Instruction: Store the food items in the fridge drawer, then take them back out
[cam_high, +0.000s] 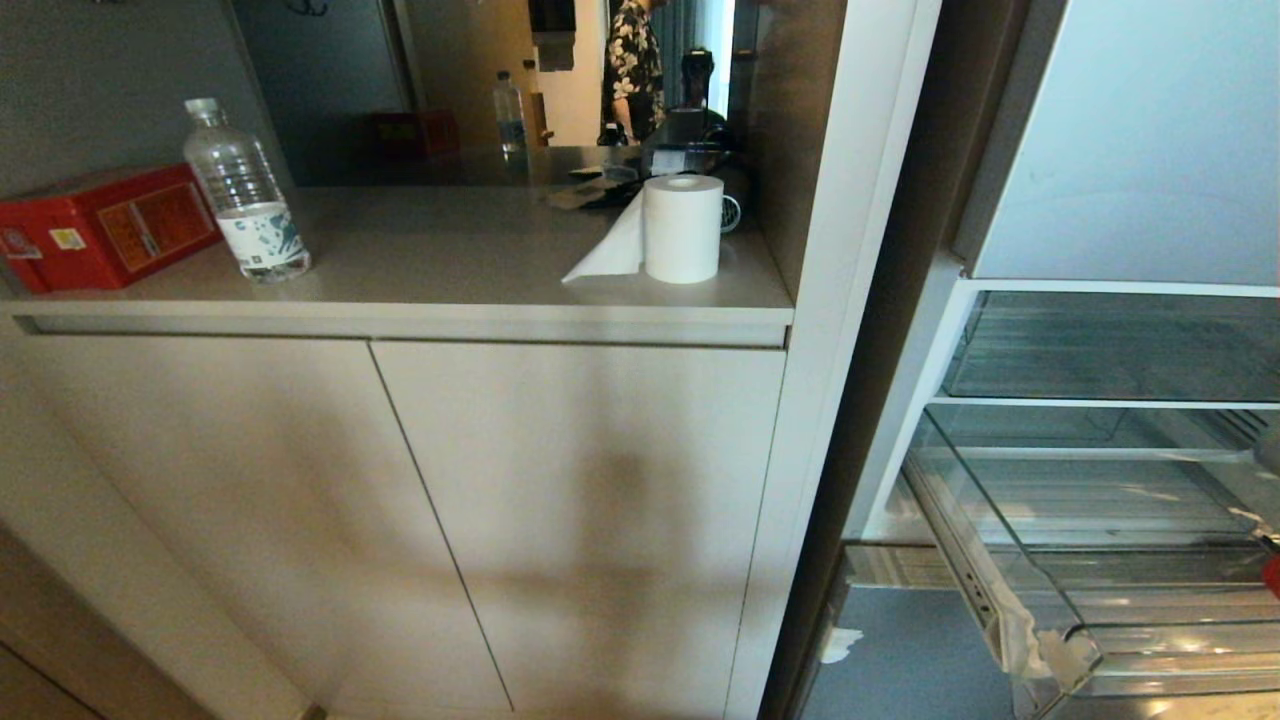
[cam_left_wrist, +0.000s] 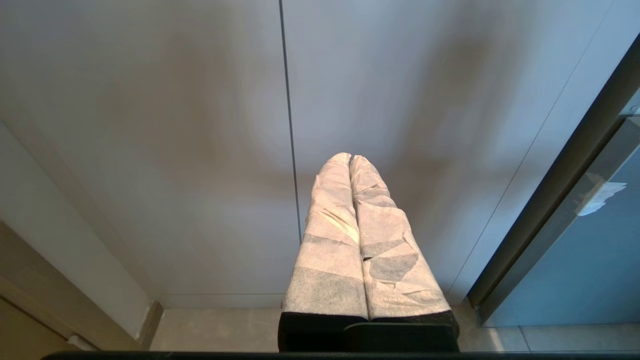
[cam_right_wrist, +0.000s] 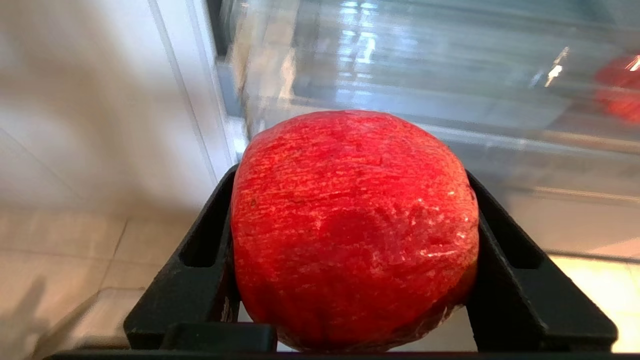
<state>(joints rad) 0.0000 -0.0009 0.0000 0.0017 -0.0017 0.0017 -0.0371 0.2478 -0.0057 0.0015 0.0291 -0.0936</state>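
Right gripper (cam_right_wrist: 350, 240) clamped on a red fruit (cam_right_wrist: 352, 230), jaws set wide around its flanks, black fingers (cam_right_wrist: 200, 260) pressed against both sides. Fruit large, round, mottled red skin, filling the gap between the jaws. Held in front of the fridge drawer (cam_right_wrist: 425, 100), outside it, over pale floor tiles (cam_right_wrist: 60, 250). Second red piece (cam_right_wrist: 620, 87) visible through the clear drawer wall, toward 2 o'clock in the right wrist view, blurred.

In the head view: drawer (cam_high: 1080, 560) pulled out at 4 o'clock, clear plastic, ribbed floor, front lip catching glare. Sliver of red (cam_high: 1272, 575) at the far right edge, touching the frame; cannot tell whether fruit or gripper part. Clear-fronted shelf (cam_high: 1110, 350) above the drawer. Neither arm clearly in this view.

Left gripper (cam_left_wrist: 350, 160) parked low, facing cabinet doors (cam_left_wrist: 200, 150), cloth-wrapped fingers (cam_left_wrist: 330, 240) pressed together, holding nothing.

Worktop (cam_high: 450, 250) at 11 o'clock: water bottle (cam_high: 243, 195) upright, red box (cam_high: 105, 225) just beside it, paper roll (cam_high: 682, 228) toward 12 o'clock with a loose sheet trailing. Person (cam_high: 633, 65) standing well behind, in a patterned shirt.
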